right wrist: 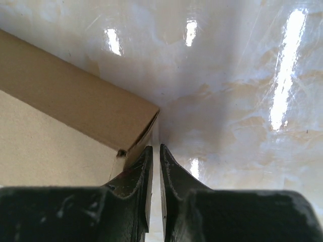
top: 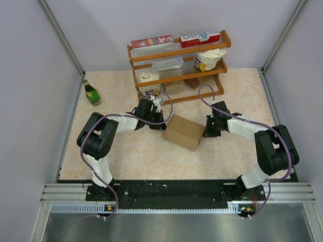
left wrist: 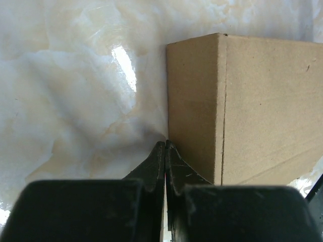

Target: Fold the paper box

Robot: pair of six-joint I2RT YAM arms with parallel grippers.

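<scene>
Cardboard this light and stiff will crease if squeezed, so the paper box (top: 184, 132), mid-table (top: 131, 151) between the arms, wants holding by its edges; left fingers (left wrist: 157, 166) sit shut and empty at its corner, right fingers (right wrist: 142, 171) nearly closed at its end, grip unclear

**Paper box** (top: 183, 132): plain, unprinted brown. **Bench** (top: 126, 161): glossy cream-beige marbling with white glare streaks. **Left claw** (left wrist: 165, 145) and **right claw** (right wrist: 155, 148): black, scuffed. **Left arm** (top: 103, 169) and **right arm** (top: 245, 128): white links, black joints, purple cables (top: 200, 96). **Shelf** (top: 176, 53): orange-brown wood, bearing red printed cartons (top: 151, 41). **Bottle** (top: 91, 93): green. **Walls** (top: 30, 75): pale grey.
</scene>
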